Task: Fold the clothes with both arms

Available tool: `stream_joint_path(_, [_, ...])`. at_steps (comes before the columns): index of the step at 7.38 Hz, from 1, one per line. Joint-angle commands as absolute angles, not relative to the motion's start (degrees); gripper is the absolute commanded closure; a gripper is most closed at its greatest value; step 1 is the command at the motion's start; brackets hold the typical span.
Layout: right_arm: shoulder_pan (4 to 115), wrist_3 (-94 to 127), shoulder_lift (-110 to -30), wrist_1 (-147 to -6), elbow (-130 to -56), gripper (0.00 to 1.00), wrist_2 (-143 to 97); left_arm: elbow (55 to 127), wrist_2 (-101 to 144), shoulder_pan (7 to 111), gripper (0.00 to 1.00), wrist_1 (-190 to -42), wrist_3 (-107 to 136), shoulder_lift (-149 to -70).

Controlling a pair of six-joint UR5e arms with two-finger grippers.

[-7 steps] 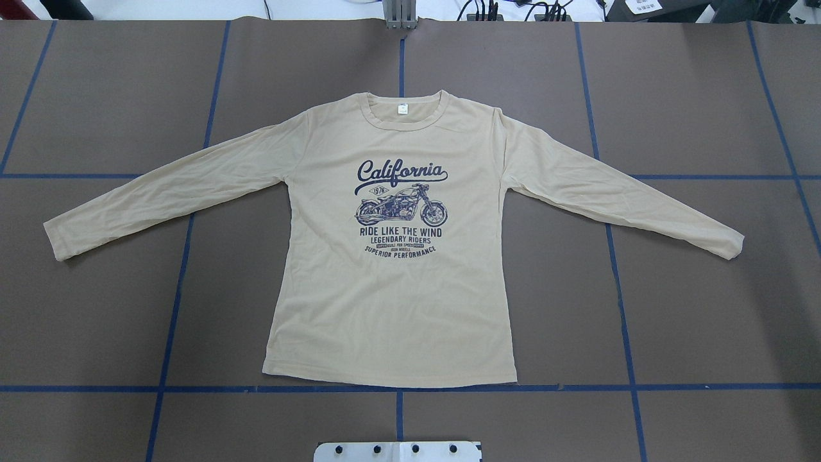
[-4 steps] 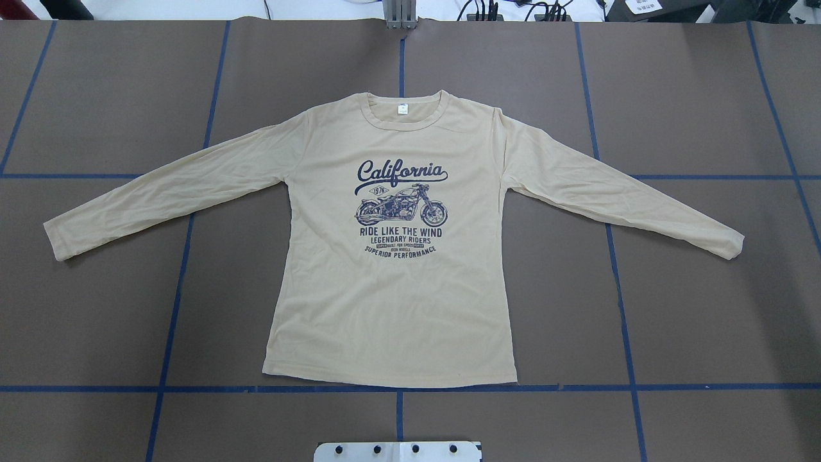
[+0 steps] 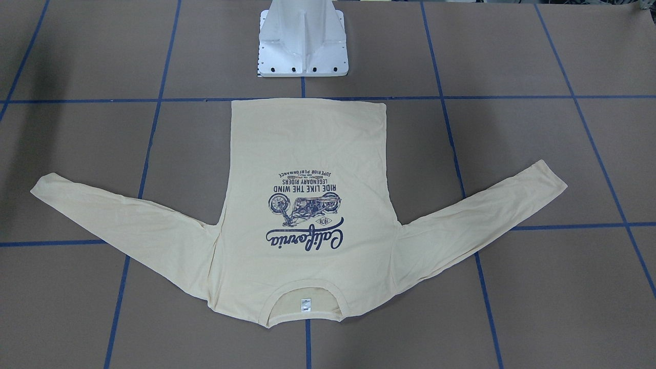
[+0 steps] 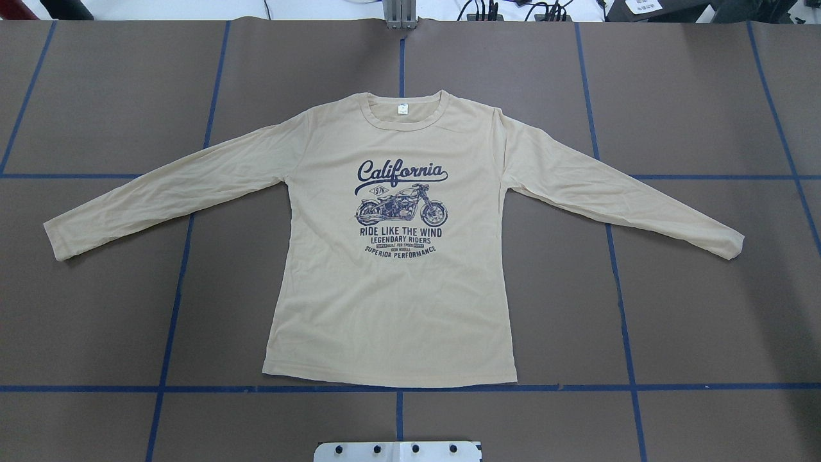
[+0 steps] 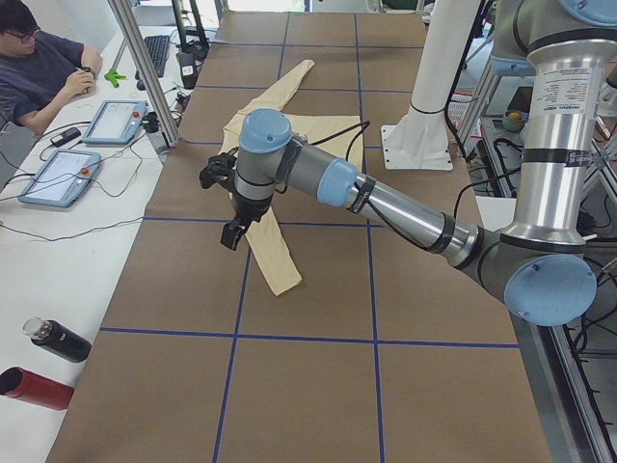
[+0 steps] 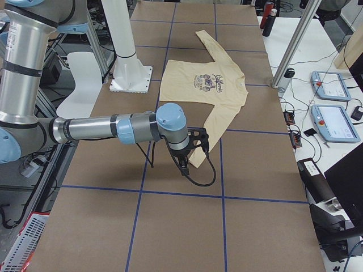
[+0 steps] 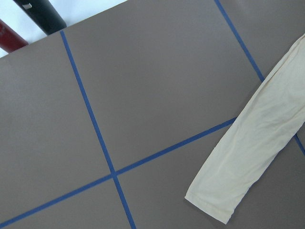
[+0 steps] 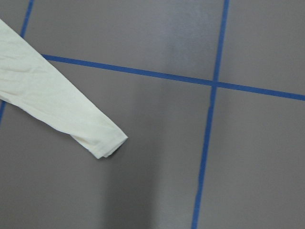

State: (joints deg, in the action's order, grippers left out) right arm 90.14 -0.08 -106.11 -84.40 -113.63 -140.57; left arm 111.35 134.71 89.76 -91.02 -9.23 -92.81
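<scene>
Shirt [image 4: 397,308] flat, print up, mid-table [image 4: 96,96], collar pointing away from robot, sleeves spread sideways; left gripper [image 5: 231,234], right gripper [image 6: 182,164] above the cuffs, opening can't tell.

**Overhead view:** high behind the white pedestal [image 4: 397,451], facing forward and down; the whole shirt [image 4: 391,308] lies collar-away.
**Front view:** across the table [image 3: 538,307], facing the pedestal steeply down; the shirt's collar is nearest. These two views share the whole shirt.
**Side views:** one beyond each cuff, looking along the table, with the left arm [image 5: 386,198] or right arm [image 6: 91,127] close before the shirt.
**Wrist views:** close above one cuff each, facing down on blue tape lines [image 7: 94,119].
</scene>
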Motion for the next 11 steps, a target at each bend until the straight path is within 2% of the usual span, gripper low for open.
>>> stream_joint_path(1, [85.81,8.46,-105.91,-79.14,-113.20,0.00,-140.85,110.21,134.74,89.65,0.00,-94.39,-9.32,-92.90])
stream_joint_path(2, [81.43,17.49,-105.73,-73.36,-112.25,0.00,-136.89,110.13,134.74,89.56,0.00,-95.26,-9.32,-92.73])
stream_joint_path(7, [67.96,46.18,-97.38,-38.83,-90.21,0.01,-130.70,110.13,134.74,89.30,0.00,-95.27,-9.23,-92.72])
stream_joint_path(9, [60.78,59.53,-97.73,-27.99,-88.15,0.01,-123.89,110.13,134.82,89.30,0.00,-95.27,-9.32,-92.64])
stream_joint_path(11, [57.75,59.33,-102.27,-27.34,-90.33,0.02,-119.89,110.21,134.82,89.30,0.00,-95.27,-9.32,-91.94])
